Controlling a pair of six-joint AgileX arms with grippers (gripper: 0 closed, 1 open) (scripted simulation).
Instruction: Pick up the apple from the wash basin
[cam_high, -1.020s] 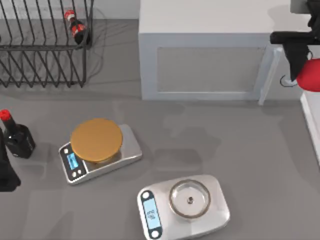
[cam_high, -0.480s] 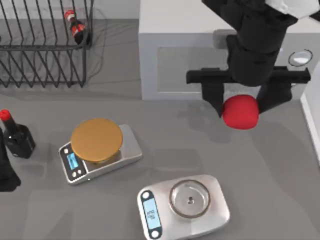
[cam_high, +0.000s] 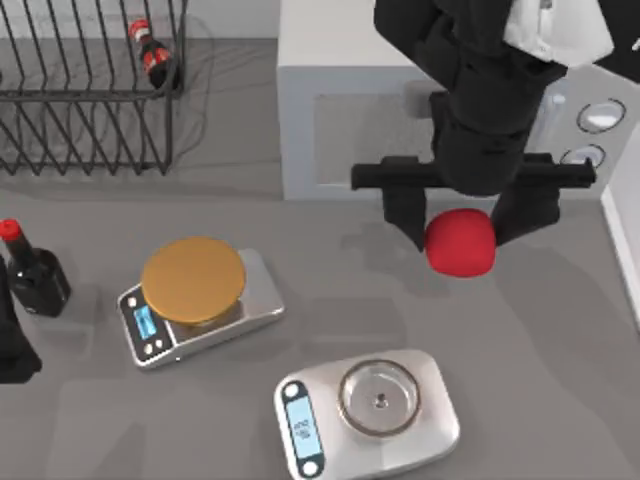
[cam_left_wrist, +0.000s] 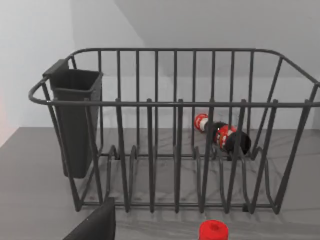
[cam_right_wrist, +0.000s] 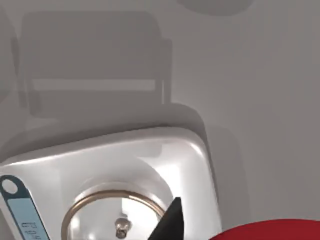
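right gripper (cam_high: 459, 215) carrying apple (cam_high: 460, 241) moved left from the table's right edge, seemingly lower

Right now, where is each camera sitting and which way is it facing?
Top view: above the table, looking down; right gripper holds the apple.
Left wrist view: on the left arm, facing the wire rack.
Right wrist view: on the right arm, looking down at the silver scale and apple.
Shared: top and right wrist views both show scale and apple.
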